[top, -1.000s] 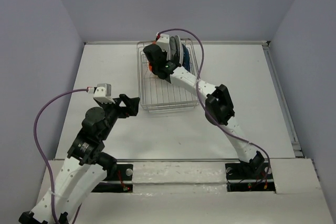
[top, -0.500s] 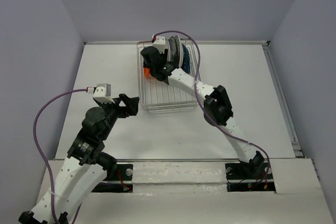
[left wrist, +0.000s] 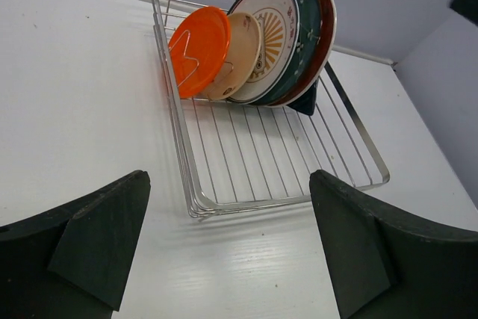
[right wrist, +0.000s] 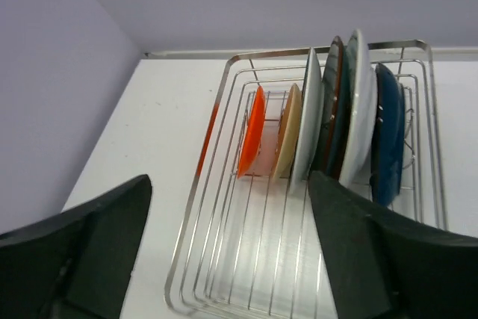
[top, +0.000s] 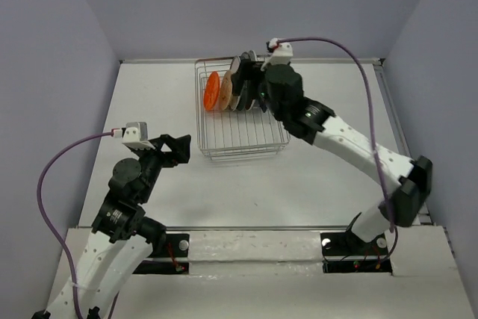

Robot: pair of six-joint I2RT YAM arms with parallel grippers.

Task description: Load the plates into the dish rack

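The dish rack [top: 243,156] is a silver wire basket at the back middle of the table. Several plates stand upright in its far end: orange [top: 213,92] in front, then cream [left wrist: 237,54], white sunburst [left wrist: 269,42], dark teal [left wrist: 306,28], red [left wrist: 327,28] and dark blue [right wrist: 388,132]. My right gripper [top: 248,80] hovers open above the plates and holds nothing; its wrist view looks along the plate row [right wrist: 252,140]. My left gripper [top: 181,149] is open and empty over the table, by the rack's near left corner [left wrist: 196,211].
Grey walls close in the white table on three sides. A raised strip [top: 399,140] runs along the table's right edge. The near half of the rack [right wrist: 196,229] holds only bare wires.
My right gripper opened and let go of the orange plate, which now stands in the rack. It then rose above the plates. The left arm shifted slightly left.
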